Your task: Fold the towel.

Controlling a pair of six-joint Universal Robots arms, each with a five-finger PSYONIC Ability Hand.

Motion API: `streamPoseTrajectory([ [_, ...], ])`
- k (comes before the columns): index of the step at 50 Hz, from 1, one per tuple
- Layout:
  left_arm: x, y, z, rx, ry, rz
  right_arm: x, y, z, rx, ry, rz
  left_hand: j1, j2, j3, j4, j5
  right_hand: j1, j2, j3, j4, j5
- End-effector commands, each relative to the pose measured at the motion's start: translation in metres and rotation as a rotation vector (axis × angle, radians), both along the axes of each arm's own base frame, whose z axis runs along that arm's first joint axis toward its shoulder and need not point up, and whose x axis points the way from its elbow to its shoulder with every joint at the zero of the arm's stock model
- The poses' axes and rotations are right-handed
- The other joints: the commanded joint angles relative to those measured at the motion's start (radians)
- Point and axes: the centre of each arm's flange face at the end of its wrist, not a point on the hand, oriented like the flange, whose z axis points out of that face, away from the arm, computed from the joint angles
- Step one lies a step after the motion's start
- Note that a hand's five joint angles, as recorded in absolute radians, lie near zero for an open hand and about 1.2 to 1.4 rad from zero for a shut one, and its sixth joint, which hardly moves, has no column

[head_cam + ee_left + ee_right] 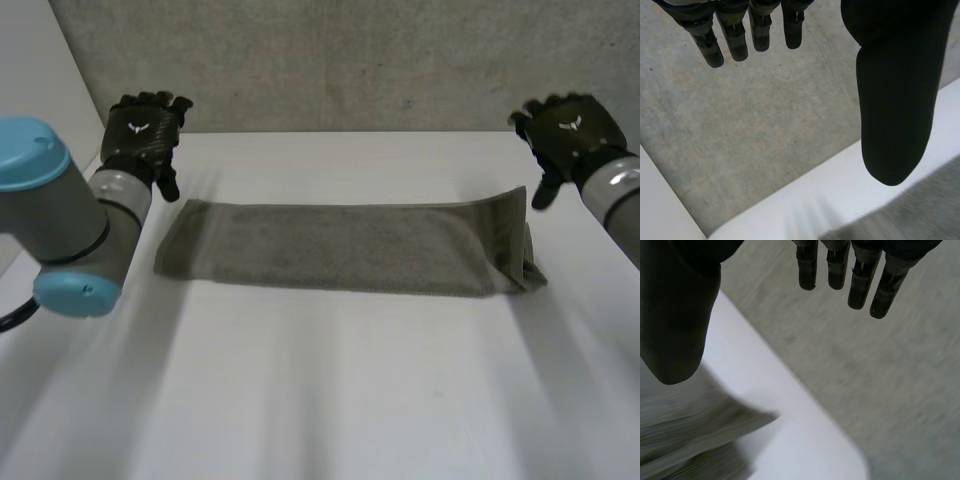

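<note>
A grey-green towel (350,247) lies on the white table (330,390) as a long folded strip, its right end bunched into a thicker fold. My left hand (143,132) hovers above the table just beyond the towel's left end, fingers straight and spread, holding nothing. My right hand (566,128) is raised beyond the towel's right end, also open and empty. In the left wrist view the fingers (730,35) and thumb hang straight, with a towel (920,210) corner under the thumb. In the right wrist view the fingers (860,280) are straight above the towel (690,435) end.
A grey concrete wall (340,60) runs along the table's far edge. The left arm's grey and light-blue joint (50,215) stands over the table's left side. White table surface stretches in front of the towel.
</note>
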Motion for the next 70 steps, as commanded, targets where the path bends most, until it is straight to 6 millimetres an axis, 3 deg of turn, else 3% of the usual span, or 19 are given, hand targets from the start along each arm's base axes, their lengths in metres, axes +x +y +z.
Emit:
streamPoseTrajectory([
  [1,0.007,0.026,-0.015,0.068,-0.004,-0.009,-0.015,0.025,-0.027,0.266,-0.116,-0.052,0.007,0.011,0.011,0.010,-0.024,0.087,0.076,0.083,0.066,0.085],
  [5,0.009,0.029,-0.026,0.100,-0.011,-0.002,-0.014,0.035,-0.047,0.337,-0.159,-0.026,0.010,0.014,0.014,0.013,-0.022,0.249,0.238,0.244,0.227,0.247],
  [11,0.012,0.030,-0.044,0.144,-0.024,0.004,-0.015,0.035,-0.061,0.336,-0.158,-0.013,0.013,0.017,0.017,0.016,-0.019,0.293,0.282,0.289,0.272,0.291],
  [13,0.012,0.027,-0.057,0.169,-0.032,0.006,-0.018,0.027,-0.075,0.347,-0.167,-0.023,0.013,0.017,0.017,0.016,-0.019,0.302,0.291,0.297,0.280,0.300],
  [16,0.012,0.026,-0.060,0.172,-0.033,0.006,-0.022,0.018,-0.090,0.346,-0.169,-0.038,0.013,0.017,0.017,0.016,-0.019,0.325,0.315,0.321,0.304,0.324],
  [27,0.011,0.027,-0.063,0.170,-0.033,0.006,-0.027,-0.002,-0.114,0.314,-0.155,-0.058,0.016,0.020,0.020,0.019,-0.016,0.484,0.473,0.480,0.462,0.482],
  [29,0.011,0.027,-0.064,0.172,-0.034,0.004,-0.026,-0.008,-0.121,0.318,-0.153,-0.062,0.016,0.020,0.020,0.019,-0.016,0.718,0.707,0.713,0.696,0.716],
  [30,0.011,0.027,-0.064,0.172,-0.034,0.004,-0.026,-0.008,-0.121,0.318,-0.153,-0.062,0.016,0.020,0.020,0.019,-0.016,0.719,0.708,0.714,0.697,0.717],
  [32,0.011,0.028,-0.064,0.175,-0.034,0.005,-0.030,-0.014,-0.119,0.299,-0.147,-0.090,0.013,0.017,0.017,0.016,-0.019,1.063,1.052,1.059,1.041,1.061],
  [34,0.011,0.028,-0.065,0.177,-0.035,0.005,-0.035,-0.018,-0.117,0.284,-0.135,-0.120,0.013,0.017,0.017,0.016,-0.019,1.163,1.152,1.159,1.142,1.161],
  [40,0.011,0.030,-0.067,0.183,-0.037,0.002,-0.074,-0.031,-0.115,0.233,-0.003,-0.282,0.010,0.014,0.014,0.013,-0.022,1.164,1.153,1.160,1.143,1.162],
  [43,0.011,0.030,-0.066,0.182,-0.037,0.002,-0.078,-0.031,-0.118,0.227,0.060,-0.286,0.010,0.014,0.014,0.013,-0.022,1.164,1.153,1.160,1.143,1.162],
  [46,0.010,0.030,-0.066,0.180,-0.037,0.000,-0.078,-0.030,-0.119,0.229,0.084,-0.277,0.010,0.014,0.014,0.013,-0.022,1.164,1.153,1.160,1.143,1.162],
  [47,0.010,0.031,-0.066,0.180,-0.037,-0.002,-0.076,-0.028,-0.121,0.236,0.092,-0.272,0.010,0.014,0.014,0.013,-0.022,0.979,0.968,0.975,0.958,0.977],
  [48,0.010,0.031,-0.066,0.182,-0.037,-0.002,-0.075,-0.026,-0.123,0.245,0.096,-0.268,0.010,0.014,0.014,0.013,-0.022,0.608,0.597,0.604,0.587,0.606],
  [49,0.010,0.031,-0.066,0.182,-0.037,-0.002,-0.075,-0.026,-0.123,0.245,0.096,-0.268,0.010,0.014,0.014,0.013,-0.022,0.604,0.594,0.600,0.583,0.603],
  [50,0.009,0.032,-0.066,0.182,-0.038,-0.005,-0.076,-0.024,-0.125,0.252,0.090,-0.271,0.010,0.014,0.014,0.013,-0.022,0.415,0.405,0.411,0.394,0.414],
  [59,0.008,0.036,-0.068,0.189,-0.040,-0.009,-0.064,-0.007,-0.107,0.212,0.048,-0.192,0.010,0.014,0.014,0.013,-0.022,0.246,0.235,0.242,0.225,0.244],
  [70,0.009,0.036,-0.069,0.192,-0.041,-0.009,-0.060,-0.004,-0.107,0.213,0.039,-0.123,0.007,0.011,0.011,0.010,-0.024,0.273,0.262,0.268,0.251,0.271],
])
